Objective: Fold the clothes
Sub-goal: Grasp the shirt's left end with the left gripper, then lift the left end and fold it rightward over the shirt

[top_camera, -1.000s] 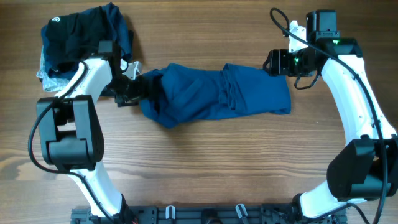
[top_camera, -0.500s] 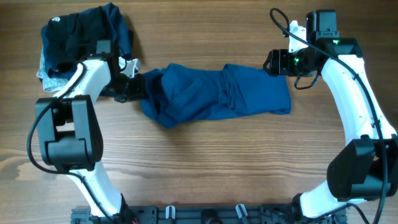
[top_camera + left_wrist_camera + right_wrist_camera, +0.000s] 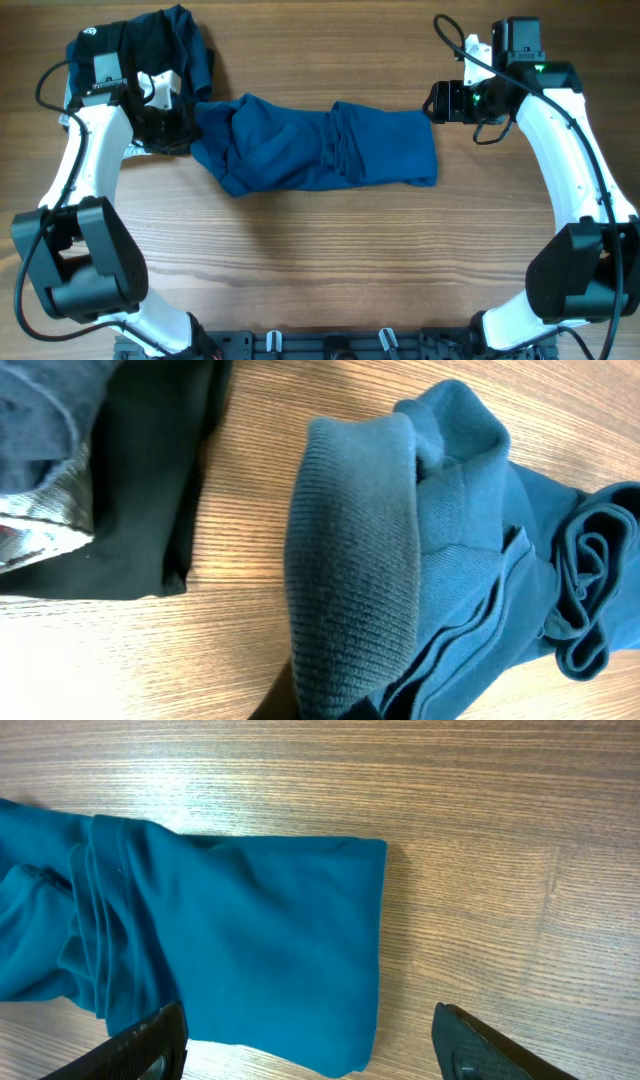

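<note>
Left jaws clamped on the ribbed edge of the clothes [image 3: 320, 150] at the left end; you can see it bunched right up against the wrist cam; right jaws wide apart, holding nothing, near the flat right end; clothes lie rumpled in a long strip across mid-bench [image 3: 320, 260], left end just beside the black garment [image 3: 130, 50] at the far-left corner.
</note>
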`<state>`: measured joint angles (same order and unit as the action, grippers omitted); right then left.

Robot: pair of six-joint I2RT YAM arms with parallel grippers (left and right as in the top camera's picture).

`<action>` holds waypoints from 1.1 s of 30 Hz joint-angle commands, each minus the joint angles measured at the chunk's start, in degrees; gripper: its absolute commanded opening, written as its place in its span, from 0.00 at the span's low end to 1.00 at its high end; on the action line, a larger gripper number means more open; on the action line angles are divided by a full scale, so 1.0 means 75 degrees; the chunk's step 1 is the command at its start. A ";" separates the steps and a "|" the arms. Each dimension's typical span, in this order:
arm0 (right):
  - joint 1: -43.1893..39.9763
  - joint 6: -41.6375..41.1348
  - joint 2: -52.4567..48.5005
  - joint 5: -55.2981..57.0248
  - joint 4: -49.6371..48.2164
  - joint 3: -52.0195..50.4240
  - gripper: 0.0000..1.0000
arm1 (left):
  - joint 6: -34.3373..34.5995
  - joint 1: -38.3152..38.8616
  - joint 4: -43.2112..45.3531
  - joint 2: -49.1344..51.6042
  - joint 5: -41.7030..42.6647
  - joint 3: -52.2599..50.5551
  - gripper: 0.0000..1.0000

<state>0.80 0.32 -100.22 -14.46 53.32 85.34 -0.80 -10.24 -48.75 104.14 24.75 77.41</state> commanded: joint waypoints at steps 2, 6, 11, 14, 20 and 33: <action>-0.0017 -0.0108 0.0032 0.0128 -0.0108 -0.0082 0.79 | -0.0003 0.0670 0.0082 -0.0793 0.0160 0.0536 0.04; -0.0017 -0.0274 -0.0140 0.0070 -0.0035 -0.0082 0.79 | 0.0000 0.1760 0.0542 -0.1102 0.0096 0.0968 0.04; -0.0003 -0.0271 -0.0729 -0.0822 0.0242 -0.0085 0.04 | 0.0224 0.2716 0.1189 -0.1099 -0.0291 0.1023 0.04; -0.0003 -0.0271 -0.1119 -0.1781 0.0128 -0.0326 0.04 | 0.0224 0.3048 0.1309 -0.1099 -0.0536 0.1023 0.04; -0.0111 -0.0775 -0.1440 -0.2565 -0.1224 -0.1349 0.04 | 0.0224 0.3252 0.1422 -0.1099 -0.0568 0.1026 0.04; -0.1067 -0.0242 -0.1463 -0.3075 -0.1198 -0.1408 0.04 | 0.0224 0.3252 0.1419 -0.1099 -0.0568 0.1026 0.04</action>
<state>-7.49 -3.53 -110.63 -35.24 44.45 75.33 0.34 13.93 -38.52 96.73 20.84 84.09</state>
